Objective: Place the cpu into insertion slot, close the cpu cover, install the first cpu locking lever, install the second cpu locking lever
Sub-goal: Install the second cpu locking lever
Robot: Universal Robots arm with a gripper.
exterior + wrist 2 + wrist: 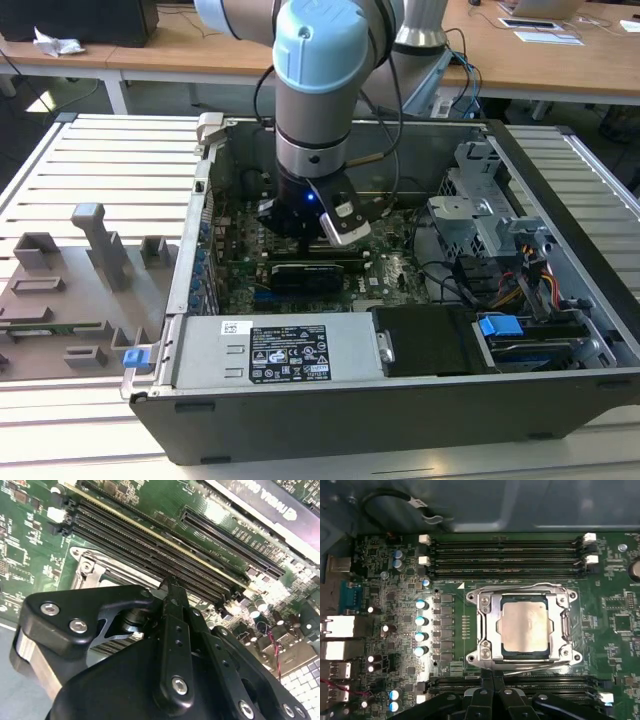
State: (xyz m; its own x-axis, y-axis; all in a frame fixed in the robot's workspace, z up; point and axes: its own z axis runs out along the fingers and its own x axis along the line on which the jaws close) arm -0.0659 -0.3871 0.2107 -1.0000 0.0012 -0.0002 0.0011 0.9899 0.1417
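the claw [492,680], fingers together, hovers beside the cpu cover [487,622] lying flat over the cpu [526,628]

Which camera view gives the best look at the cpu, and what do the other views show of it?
The first wrist view is best: the cpu lies face-up and unobstructed, framed by the cpu cover. In the second wrist view the gripper blocks it. In the exterior view the arm hangs over that area.
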